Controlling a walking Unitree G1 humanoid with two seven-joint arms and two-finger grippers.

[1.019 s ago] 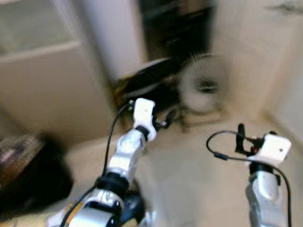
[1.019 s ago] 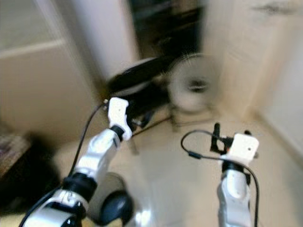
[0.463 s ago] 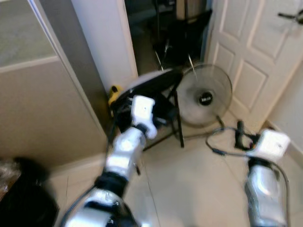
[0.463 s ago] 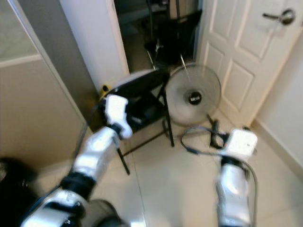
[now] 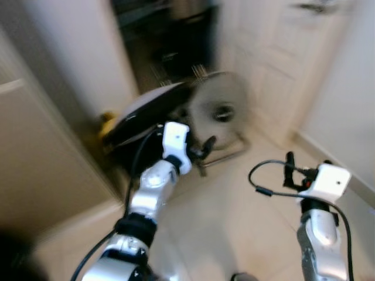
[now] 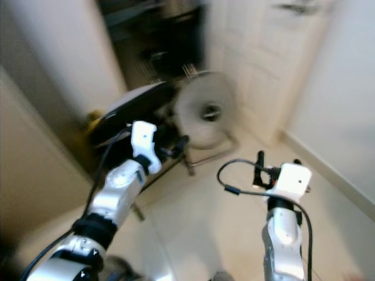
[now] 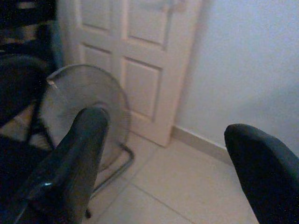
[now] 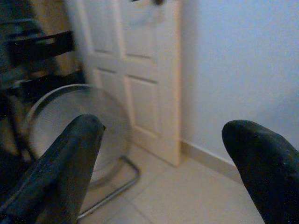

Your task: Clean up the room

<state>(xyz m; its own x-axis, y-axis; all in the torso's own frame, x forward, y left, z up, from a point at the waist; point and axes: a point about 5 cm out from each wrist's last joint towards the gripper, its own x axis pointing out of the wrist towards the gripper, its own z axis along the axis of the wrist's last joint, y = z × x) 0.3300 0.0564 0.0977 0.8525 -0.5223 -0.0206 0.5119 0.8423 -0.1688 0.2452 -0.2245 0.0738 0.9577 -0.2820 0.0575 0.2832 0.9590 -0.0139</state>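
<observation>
While the robot seems in transit, left gripper (image 7: 163,154) and right gripper (image 8: 161,158) ride spread and empty, facing a floor fan (image 5: 220,114) beside a black chair (image 5: 146,111); nothing to tidy is evident.

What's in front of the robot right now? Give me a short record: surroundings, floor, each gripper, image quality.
surroundings: round floor fan standing beside a black folding chair; white panelled door just past the fan
floor: pale tiles
left gripper: left gripper raised, fingers open, nothing between them, aimed toward the fan and door
right gripper: right gripper raised, fingers open, nothing held
image quality: head views motion-blurred; wrist views dim but readable
</observation>
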